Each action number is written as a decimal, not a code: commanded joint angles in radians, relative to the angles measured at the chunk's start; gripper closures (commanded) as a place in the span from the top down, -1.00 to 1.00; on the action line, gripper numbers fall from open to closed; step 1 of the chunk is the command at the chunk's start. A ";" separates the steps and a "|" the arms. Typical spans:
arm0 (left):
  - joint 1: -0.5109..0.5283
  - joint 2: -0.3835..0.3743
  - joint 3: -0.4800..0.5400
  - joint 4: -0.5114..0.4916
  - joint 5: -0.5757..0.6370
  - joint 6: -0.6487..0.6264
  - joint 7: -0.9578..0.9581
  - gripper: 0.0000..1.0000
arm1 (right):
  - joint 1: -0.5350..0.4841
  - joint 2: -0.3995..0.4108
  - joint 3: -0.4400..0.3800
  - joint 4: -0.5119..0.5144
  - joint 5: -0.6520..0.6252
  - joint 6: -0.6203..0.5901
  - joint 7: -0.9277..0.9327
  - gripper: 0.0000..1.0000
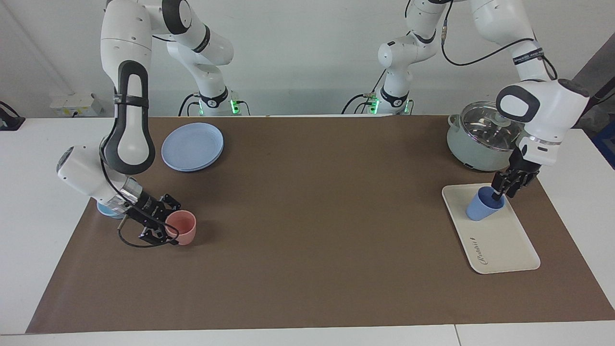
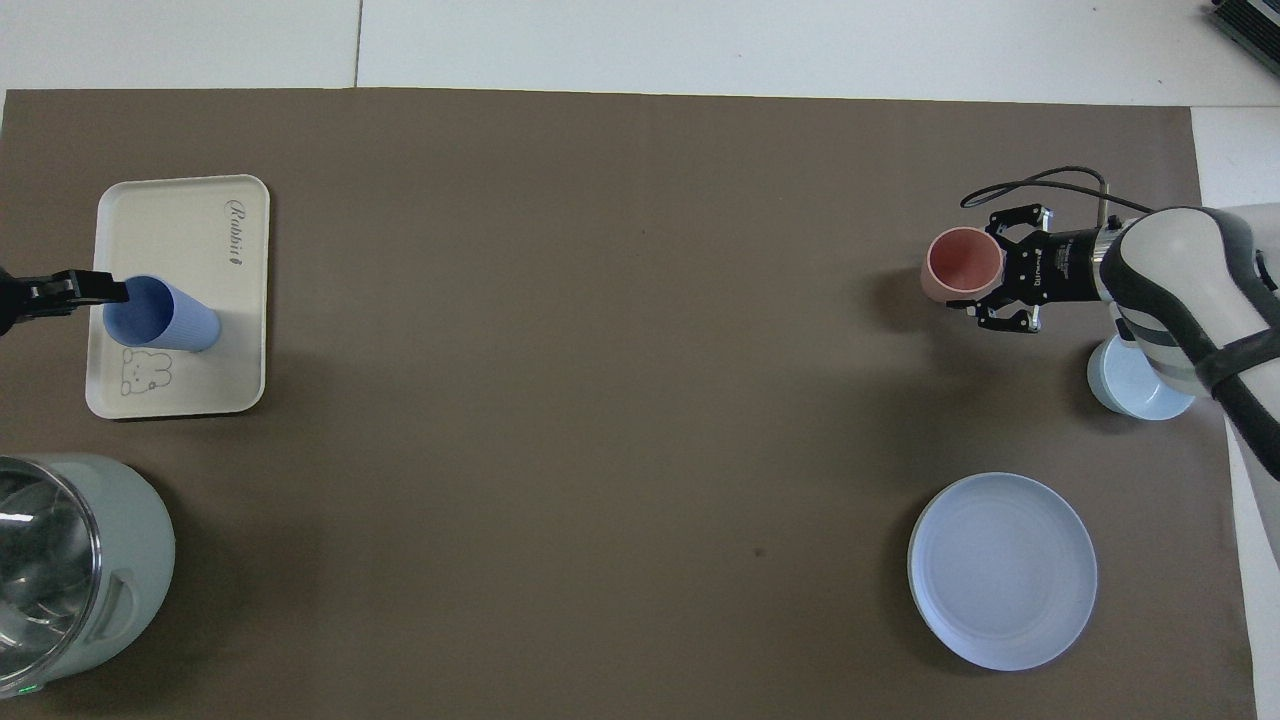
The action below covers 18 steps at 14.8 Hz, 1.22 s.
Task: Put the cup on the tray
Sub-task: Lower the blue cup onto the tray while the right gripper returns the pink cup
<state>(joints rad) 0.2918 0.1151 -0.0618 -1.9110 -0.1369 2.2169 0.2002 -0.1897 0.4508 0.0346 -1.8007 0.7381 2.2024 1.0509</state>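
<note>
The periwinkle-blue cup (image 1: 480, 209) (image 2: 175, 322) rests on the cream tray (image 1: 504, 245) (image 2: 180, 230), on the end nearer the robots, leaning slightly. My left gripper (image 1: 502, 191) (image 2: 110, 290) is at the cup's rim, on the side away from the table's middle. At the right arm's end of the table, my right gripper (image 1: 169, 231) (image 2: 995, 278) is closed around the outside of a salmon-pink tumbler (image 1: 182, 227) (image 2: 958, 265), which sits low on the brown mat.
A grey-green pot with a glass lid (image 1: 475, 144) (image 2: 70, 570) stands beside the tray, nearer the robots. A round blue plate (image 1: 192, 146) (image 2: 1002, 570) and a light-blue bowl (image 1: 103, 209) (image 2: 1135, 385) lie near the right arm.
</note>
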 commanded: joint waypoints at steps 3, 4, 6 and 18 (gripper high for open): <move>-0.101 -0.072 0.004 0.159 0.123 -0.312 0.005 1.00 | -0.011 -0.023 0.005 -0.042 0.049 0.022 -0.080 0.22; -0.144 -0.080 0.002 0.155 0.152 -0.348 0.005 1.00 | -0.010 -0.024 0.005 -0.046 0.046 0.023 -0.110 0.76; -0.227 -0.103 0.002 0.123 0.161 -0.400 0.002 1.00 | -0.011 -0.027 -0.001 -0.055 0.032 0.023 -0.147 0.91; -0.339 -0.140 0.010 0.302 0.103 -0.626 -0.194 1.00 | -0.063 -0.115 -0.015 -0.055 -0.357 0.082 -0.684 0.95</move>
<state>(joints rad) -0.0507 -0.0319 -0.0612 -1.6757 -0.0177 1.6666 0.0160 -0.2383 0.4041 0.0095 -1.8208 0.4290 2.2930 0.4777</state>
